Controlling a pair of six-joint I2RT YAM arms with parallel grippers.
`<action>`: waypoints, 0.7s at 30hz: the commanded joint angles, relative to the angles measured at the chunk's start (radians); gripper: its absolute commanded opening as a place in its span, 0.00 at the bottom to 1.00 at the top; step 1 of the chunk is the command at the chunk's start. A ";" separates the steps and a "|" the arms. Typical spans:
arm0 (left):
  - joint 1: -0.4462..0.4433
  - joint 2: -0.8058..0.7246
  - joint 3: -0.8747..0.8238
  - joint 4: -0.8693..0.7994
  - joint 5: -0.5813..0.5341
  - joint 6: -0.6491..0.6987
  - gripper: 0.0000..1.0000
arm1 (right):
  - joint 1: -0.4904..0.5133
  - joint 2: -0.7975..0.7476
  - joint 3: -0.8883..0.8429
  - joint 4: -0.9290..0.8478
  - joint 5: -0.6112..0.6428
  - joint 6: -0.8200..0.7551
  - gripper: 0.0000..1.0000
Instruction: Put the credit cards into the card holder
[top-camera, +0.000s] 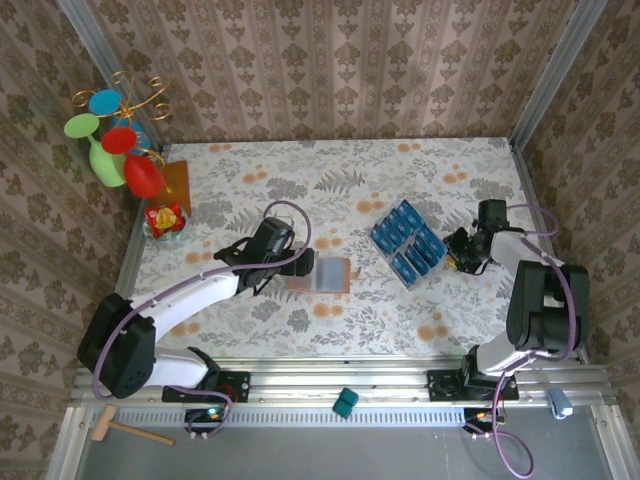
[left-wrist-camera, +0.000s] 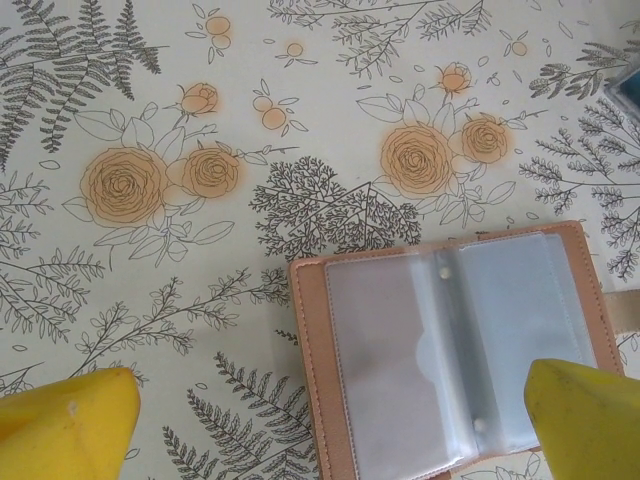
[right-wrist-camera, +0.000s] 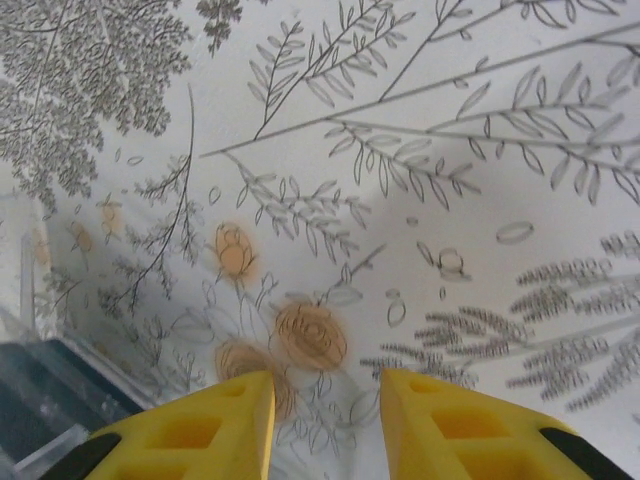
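Note:
The card holder (top-camera: 325, 274) lies open on the flowered tablecloth near the middle, pinkish-brown with clear pockets facing up (left-wrist-camera: 450, 350). My left gripper (top-camera: 296, 262) hovers just left of it, open wide, with the holder's near edge between the yellow fingertips (left-wrist-camera: 70, 425) and nothing held. The blue credit cards (top-camera: 408, 243) stand in rows in a clear tray to the right. My right gripper (top-camera: 458, 252) is low beside the tray's right side, jaws open a little (right-wrist-camera: 327, 415) over bare cloth. The tray's corner (right-wrist-camera: 35, 395) shows at that view's left edge.
Coloured glass ornaments on a gold stand (top-camera: 115, 135), an amber square (top-camera: 176, 181) and a small red-yellow object (top-camera: 164, 219) sit at the far left. On the near rail lie a teal block (top-camera: 345, 402) and a wooden mallet (top-camera: 120, 428).

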 joint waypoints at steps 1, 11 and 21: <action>-0.003 -0.022 -0.009 -0.019 -0.010 -0.008 1.00 | 0.008 -0.112 0.023 -0.077 0.057 0.008 0.37; 0.009 0.009 0.003 -0.019 -0.018 -0.002 1.00 | 0.096 -0.271 0.243 -0.231 0.168 -0.076 0.42; 0.065 0.014 0.019 -0.037 -0.001 0.011 1.00 | 0.426 0.003 0.457 -0.347 0.222 -0.282 0.40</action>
